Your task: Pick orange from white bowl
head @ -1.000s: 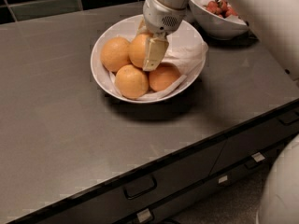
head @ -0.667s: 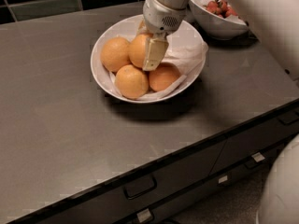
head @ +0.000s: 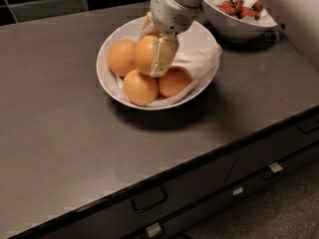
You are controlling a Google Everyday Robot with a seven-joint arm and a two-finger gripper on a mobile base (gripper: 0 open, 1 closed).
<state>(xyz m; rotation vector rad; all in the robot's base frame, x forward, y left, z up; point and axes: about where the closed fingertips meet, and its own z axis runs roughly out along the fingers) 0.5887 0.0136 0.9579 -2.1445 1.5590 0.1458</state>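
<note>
The white bowl (head: 103,78), lined with crumpled white paper (head: 199,59), sits at the back middle of the dark counter and holds four oranges. My gripper (head: 152,59) comes down from the top into the bowl. It is shut on the orange (head: 142,54) at the back middle of the pile. One beige finger (head: 163,54) presses on the orange's right side, and the other is mostly hidden behind it. A paler orange (head: 121,57) lies to the left, another (head: 140,87) in front, and a smaller reddish one (head: 174,82) at the front right.
A deeper white bowl of red berries (head: 239,21) stands close behind and right of the arm. The counter's front edge (head: 199,166) runs diagonally, with drawers and handles (head: 148,200) below. A dark tiled wall (head: 50,4) lies behind.
</note>
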